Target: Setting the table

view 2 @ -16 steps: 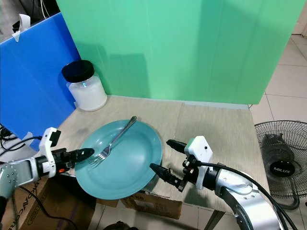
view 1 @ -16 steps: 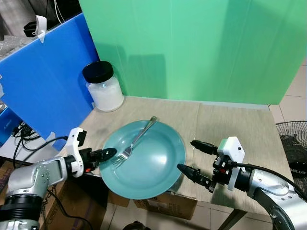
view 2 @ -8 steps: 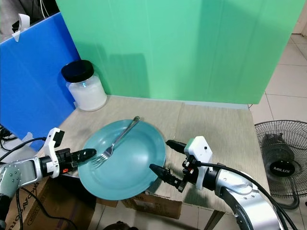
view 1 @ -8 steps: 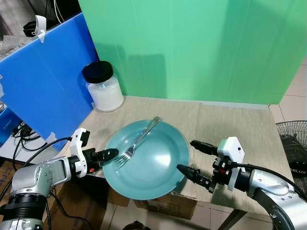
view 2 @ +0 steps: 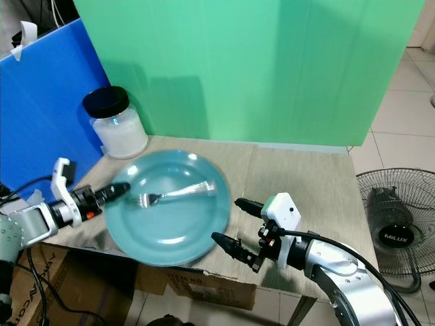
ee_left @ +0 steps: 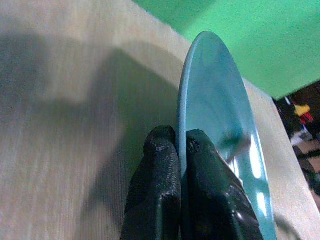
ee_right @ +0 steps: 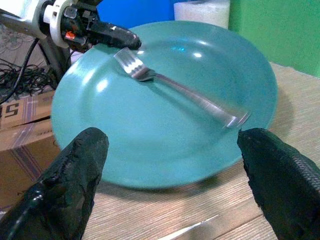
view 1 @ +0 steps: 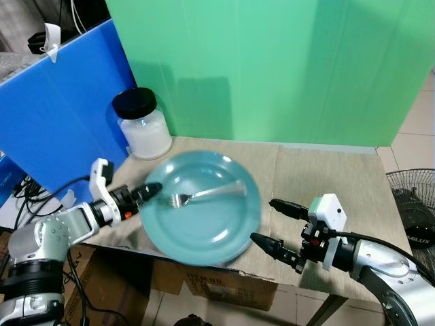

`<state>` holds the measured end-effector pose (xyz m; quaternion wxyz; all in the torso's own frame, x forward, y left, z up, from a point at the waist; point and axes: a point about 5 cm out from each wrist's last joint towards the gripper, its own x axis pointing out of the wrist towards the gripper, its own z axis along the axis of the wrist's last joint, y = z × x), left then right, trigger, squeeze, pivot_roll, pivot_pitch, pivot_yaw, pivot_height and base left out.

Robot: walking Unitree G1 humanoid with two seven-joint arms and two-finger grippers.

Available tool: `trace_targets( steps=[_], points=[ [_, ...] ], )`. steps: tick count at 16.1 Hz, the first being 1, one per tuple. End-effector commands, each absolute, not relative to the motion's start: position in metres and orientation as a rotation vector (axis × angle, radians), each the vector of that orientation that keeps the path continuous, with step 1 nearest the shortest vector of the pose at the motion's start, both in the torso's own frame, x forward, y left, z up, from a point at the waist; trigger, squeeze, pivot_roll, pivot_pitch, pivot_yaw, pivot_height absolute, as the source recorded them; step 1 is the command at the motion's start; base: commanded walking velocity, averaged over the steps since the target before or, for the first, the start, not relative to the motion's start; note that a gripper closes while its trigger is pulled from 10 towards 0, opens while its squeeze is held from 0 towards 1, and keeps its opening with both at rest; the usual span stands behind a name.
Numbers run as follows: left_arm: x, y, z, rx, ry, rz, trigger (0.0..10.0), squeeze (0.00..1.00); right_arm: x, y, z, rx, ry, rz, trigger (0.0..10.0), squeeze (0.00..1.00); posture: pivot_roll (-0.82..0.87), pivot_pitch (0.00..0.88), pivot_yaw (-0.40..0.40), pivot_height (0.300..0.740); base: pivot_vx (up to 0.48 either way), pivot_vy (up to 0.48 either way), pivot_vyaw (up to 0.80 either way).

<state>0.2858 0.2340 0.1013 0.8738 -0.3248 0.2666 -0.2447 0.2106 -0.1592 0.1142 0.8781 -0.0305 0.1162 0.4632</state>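
Tabletop [view 1: 326,176]: left pincer [view 1: 151,189] pinching plate [view 1: 204,231]

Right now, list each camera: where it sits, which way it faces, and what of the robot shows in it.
Left eye view: on the head, looking forward and down at the table; both arms show, with the left gripper at the teal plate's rim and the right gripper open.
Right eye view: same head, same scene; also jar and fan.
Left wrist view: looks along fingers pinching the plate rim.
Right wrist view: looks across the plate at the fork between its open fingers.
Shared: all four see the plate.
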Motion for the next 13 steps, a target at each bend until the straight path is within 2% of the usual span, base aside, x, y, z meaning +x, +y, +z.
trace_targets(
  steps=[1,4,13],
  points=[
    [0.289,0.243,0.103,-0.641,0.548,-0.439,0.0,0.0,0.212,-0.154,0.122,-0.069,0.21,0.988,10.0,0.0,0.08,0.0,0.165,0.74,0.0,0.0,0.0],
    [0.298,0.247,0.11,-0.643,0.51,-0.398,0.0,0.0,0.213,-0.154,0.122,-0.068,0.206,0.984,10.0,0.0,0.09,0.0,0.165,0.74,0.0,0.0,0.0],
    [0.316,0.252,0.148,-0.414,0.321,-0.381,0.0,0.0,0.214,-0.155,0.124,-0.072,0.197,0.973,10.0,0.0,0.09,0.0,0.163,0.74,0.0,0.0,0.0]
  ],
)
